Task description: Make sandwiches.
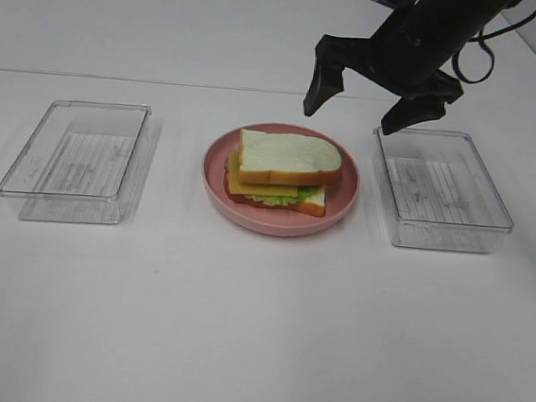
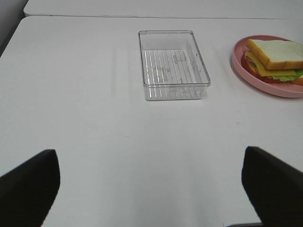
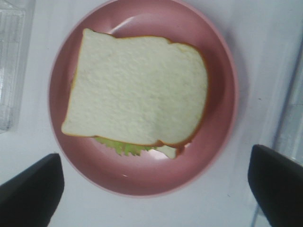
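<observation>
The sandwich (image 1: 282, 171) lies stacked on the round pink plate (image 1: 345, 194) at the table's middle: a white bread slice with orange-brown crust on top, yellow cheese and green lettuce under it, another slice at the bottom. It also shows in the left wrist view as the sandwich (image 2: 276, 60) on the plate (image 2: 239, 64), and from above in the right wrist view as the sandwich (image 3: 137, 90) on the plate (image 3: 218, 142). My right gripper (image 1: 380, 103) hangs open above and behind the plate, empty. My left gripper (image 2: 151, 189) is open over bare table, empty.
A clear plastic box (image 1: 80, 159) stands left of the plate, also seen as the box (image 2: 173, 64) from the left wrist. A second clear box (image 1: 440, 189) stands right of the plate. Both hold nothing.
</observation>
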Controlling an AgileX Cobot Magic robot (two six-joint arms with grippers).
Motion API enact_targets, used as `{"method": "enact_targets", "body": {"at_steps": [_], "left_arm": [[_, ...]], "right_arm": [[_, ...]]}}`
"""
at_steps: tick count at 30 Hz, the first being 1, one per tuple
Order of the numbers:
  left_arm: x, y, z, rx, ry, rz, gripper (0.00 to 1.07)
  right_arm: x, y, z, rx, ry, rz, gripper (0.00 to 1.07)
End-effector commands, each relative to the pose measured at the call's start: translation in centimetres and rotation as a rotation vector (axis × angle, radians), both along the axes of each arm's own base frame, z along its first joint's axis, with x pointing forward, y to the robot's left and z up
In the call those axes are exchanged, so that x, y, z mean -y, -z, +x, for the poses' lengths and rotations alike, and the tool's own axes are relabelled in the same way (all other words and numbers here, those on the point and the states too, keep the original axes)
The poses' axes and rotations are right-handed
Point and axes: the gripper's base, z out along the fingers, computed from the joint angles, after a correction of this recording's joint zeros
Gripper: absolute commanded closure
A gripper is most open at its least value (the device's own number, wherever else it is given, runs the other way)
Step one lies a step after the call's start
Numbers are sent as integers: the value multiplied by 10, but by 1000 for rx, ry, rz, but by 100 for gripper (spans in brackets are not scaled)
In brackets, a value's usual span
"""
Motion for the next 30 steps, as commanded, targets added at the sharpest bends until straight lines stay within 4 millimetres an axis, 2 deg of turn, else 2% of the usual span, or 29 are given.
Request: {"method": "enact_targets", "body": {"at_steps": [1,3,5,6,8,11,15,16,17,20,21,22,23,24,30], "left_arm": [[0,0,-2,34,-6,-4,9],[0,0,-2,34,-6,-4,9],[0,0,-2,34,-6,-4,9],[0,0,-2,34,-6,-4,9],[0,0,-2,34,-6,-4,9],[0,0,-2,34,-6,-4,9],[0,0,-2,34,-6,-4,9],[0,0,-2,34,-6,-4,9],[0,0,-2,34,-6,-4,9],[0,0,-2,34,-6,-4,9],[0,0,-2,34,-6,-4,9],[0,0,-2,34,-6,-4,9],[0,0,-2,34,-6,-4,9],[0,0,-2,34,-6,-4,9],[0,0,-2,34,-6,-4,9]], "right_arm": [[11,-26,-8,43,-5,-77,11],[13,-32,-8,63,-6,-87,11],[18,-48,-10,116,4,-119,11],[18,-48,-10,116,4,-119,11],[27,-62,-12,158,44,-186,11],[35,-66,-13,163,67,-257,11],[48,-67,-13,140,89,-325,11],[53,-66,-12,131,99,-330,11],[71,-66,-9,102,142,-335,11],[79,-65,-8,90,157,-340,11],[98,-65,-7,64,158,-368,11],[108,-64,-8,44,163,-380,11],[108,-64,-8,44,163,-380,11],[121,-62,-10,0,188,-388,11],[125,-52,-24,-68,184,-394,11]]}}
